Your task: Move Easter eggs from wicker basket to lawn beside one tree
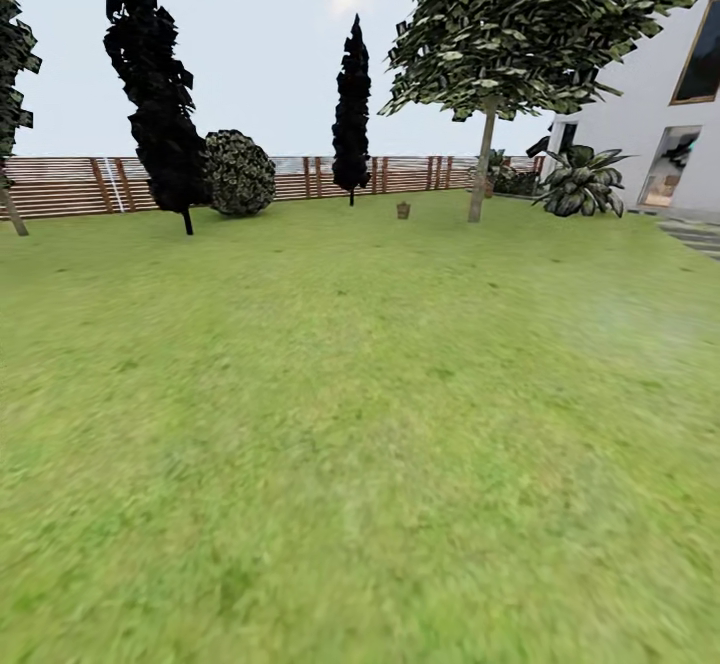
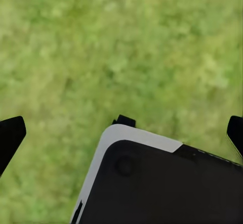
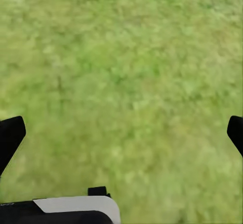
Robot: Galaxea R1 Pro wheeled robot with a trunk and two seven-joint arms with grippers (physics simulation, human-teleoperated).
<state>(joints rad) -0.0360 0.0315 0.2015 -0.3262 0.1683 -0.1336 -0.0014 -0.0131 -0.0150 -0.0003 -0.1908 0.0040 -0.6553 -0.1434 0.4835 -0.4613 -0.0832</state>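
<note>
Far across the lawn [image 1: 360,424], the wicker basket [image 1: 403,209] shows as a small brown shape near the fence. The Easter eggs are hidden at this distance. Just right of the basket stands a tree [image 1: 483,159] with a pale bare trunk and a leafy green crown. In the left wrist view my left gripper [image 2: 122,133] is open, its dark fingertips [image 2: 11,135] spread wide over grass with nothing between them. My right gripper [image 3: 121,133] is open too, hanging over bare grass with its fingertips [image 3: 10,133] far apart.
Two dark cypress-like trees [image 1: 155,94] [image 1: 352,109] and a round shrub [image 1: 238,172] line the brown slat fence [image 1: 70,186]. A white house [image 1: 650,94], a spiky plant [image 1: 583,182] and grey stepping stones [image 1: 695,234] are at the right. My own base [image 2: 162,183] shows below the left gripper.
</note>
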